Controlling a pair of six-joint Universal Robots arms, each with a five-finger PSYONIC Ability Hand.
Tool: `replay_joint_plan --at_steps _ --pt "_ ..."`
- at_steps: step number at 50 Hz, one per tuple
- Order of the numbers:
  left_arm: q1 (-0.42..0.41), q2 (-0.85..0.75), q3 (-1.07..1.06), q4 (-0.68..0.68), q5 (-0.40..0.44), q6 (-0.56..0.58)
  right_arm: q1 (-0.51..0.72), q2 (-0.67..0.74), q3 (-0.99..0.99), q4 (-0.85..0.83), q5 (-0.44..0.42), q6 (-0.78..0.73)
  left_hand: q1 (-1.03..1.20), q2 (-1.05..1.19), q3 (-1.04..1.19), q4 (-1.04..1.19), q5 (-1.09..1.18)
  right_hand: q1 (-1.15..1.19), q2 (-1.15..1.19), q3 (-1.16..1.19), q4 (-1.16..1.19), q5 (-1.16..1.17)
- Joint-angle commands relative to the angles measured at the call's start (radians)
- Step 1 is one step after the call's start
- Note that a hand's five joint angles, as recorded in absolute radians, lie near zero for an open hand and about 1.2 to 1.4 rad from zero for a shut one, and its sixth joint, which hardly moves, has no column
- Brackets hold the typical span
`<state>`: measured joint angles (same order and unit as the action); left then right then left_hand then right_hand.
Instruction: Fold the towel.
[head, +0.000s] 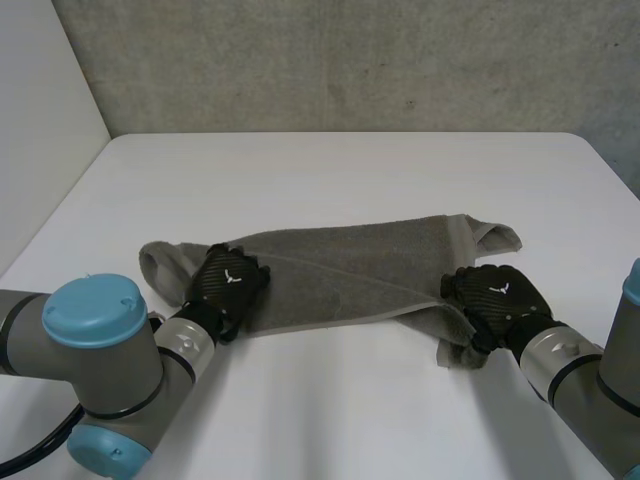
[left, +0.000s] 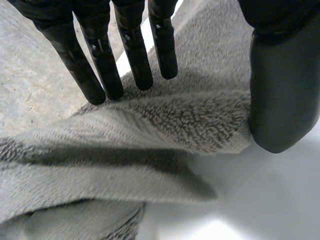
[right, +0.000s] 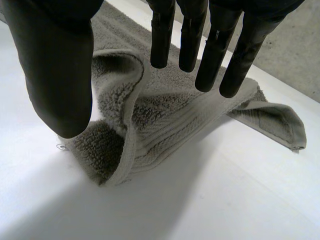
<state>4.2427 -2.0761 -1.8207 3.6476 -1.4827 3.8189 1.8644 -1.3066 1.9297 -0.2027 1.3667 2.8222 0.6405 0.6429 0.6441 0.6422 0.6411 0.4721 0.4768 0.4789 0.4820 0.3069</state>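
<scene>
Seen from the head view, a grey terry-cloth towel (head: 350, 270) lies lengthwise across the white table (head: 330, 170). Its long near edge is folded over in a slanting flap and its right end is rumpled. The black left hand (head: 228, 283) rests palm down on the towel's left part, near the front edge, with a loose lobe of cloth just to its left. Its back carries a small white emblem (head: 233, 279), too small to read. The left wrist view gives the detail under that hand: the fingers (left: 132, 60) are straight with their tips at the pile. The thumb (left: 282, 90) stands apart at the towel's edge, so the hand is released and clasps nothing.

At the right end, the black right hand (head: 497, 295) sits over the bunched corner and bears a like emblem. The right wrist view shows its straight fingers (right: 212, 55) and thumb (right: 57, 75) spread wide above a raised ridge of cloth, not closing on it. A ribbed border band (right: 165, 142) runs along the towel there. Behind the table stands a grey concrete wall (head: 350, 60).
</scene>
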Motion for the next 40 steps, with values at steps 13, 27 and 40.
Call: replay_joint_plan --at_steps 13,27,40 --pt "0.013 -0.006 0.031 0.028 -0.039 0.024 -0.025 0.110 -0.095 -0.020 0.011 -0.001 0.655 0.653 0.652 0.653 0.480 0.924 0.919 0.917 0.914 0.915" --pt "0.082 0.278 0.070 0.008 -0.045 -0.203 -0.037 -0.149 -0.317 0.086 -0.003 -0.020 0.756 0.753 0.752 0.754 0.581 0.924 0.919 0.917 0.914 0.915" --pt "0.151 0.375 0.274 -0.379 0.027 -0.415 -0.024 -0.091 -0.706 0.571 -0.086 -0.446 0.756 0.753 0.752 0.754 0.581 0.924 0.919 0.917 0.914 0.915"
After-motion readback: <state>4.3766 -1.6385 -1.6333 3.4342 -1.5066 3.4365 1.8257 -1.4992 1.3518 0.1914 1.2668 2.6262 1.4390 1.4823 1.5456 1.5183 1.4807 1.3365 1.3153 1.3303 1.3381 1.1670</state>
